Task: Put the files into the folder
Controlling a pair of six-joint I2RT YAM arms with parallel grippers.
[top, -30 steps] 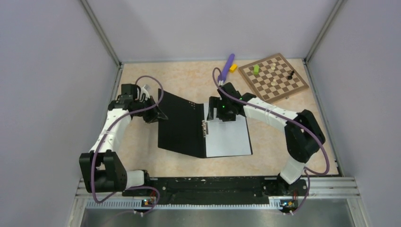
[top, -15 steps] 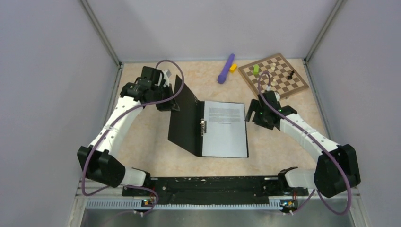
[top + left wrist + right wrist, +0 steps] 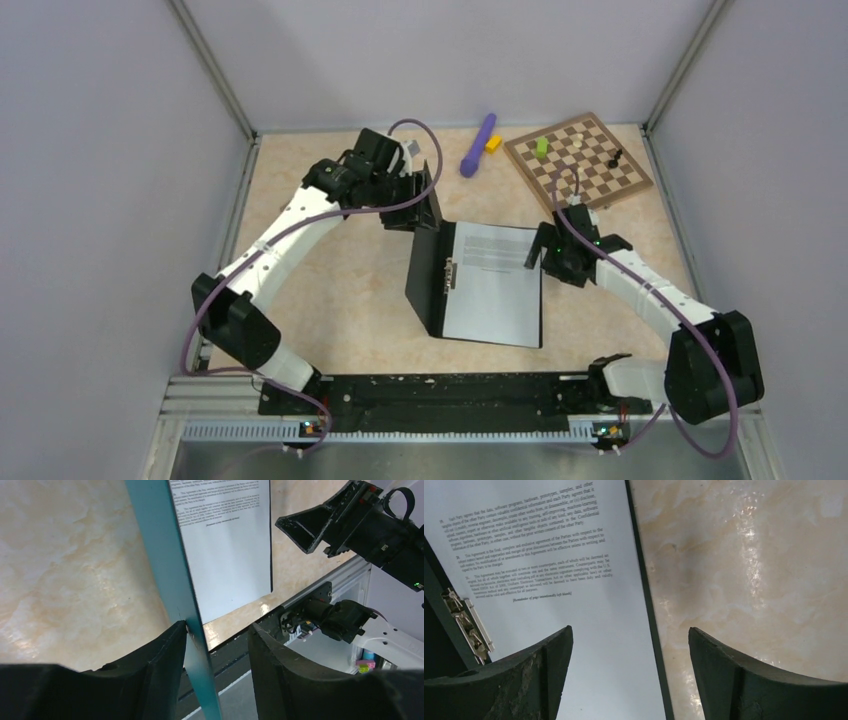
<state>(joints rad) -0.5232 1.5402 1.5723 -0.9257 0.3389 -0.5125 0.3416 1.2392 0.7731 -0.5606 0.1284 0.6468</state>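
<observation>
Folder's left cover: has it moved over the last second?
Yes. The folder's left cover has swung up from flat and rightward, toward the chessboard, and now stands almost upright beside the sheets.

Beige marbled table [image 3: 330, 290], lightly loaded
The open folder [image 3: 425, 285] lies just left of the right gripper [image 3: 545, 255] and below the left gripper [image 3: 420, 200]. A chessboard [image 3: 578, 160] sits beyond the right gripper; a purple tool [image 3: 479, 143] and a yellow block [image 3: 493, 143] lie beyond both.
</observation>
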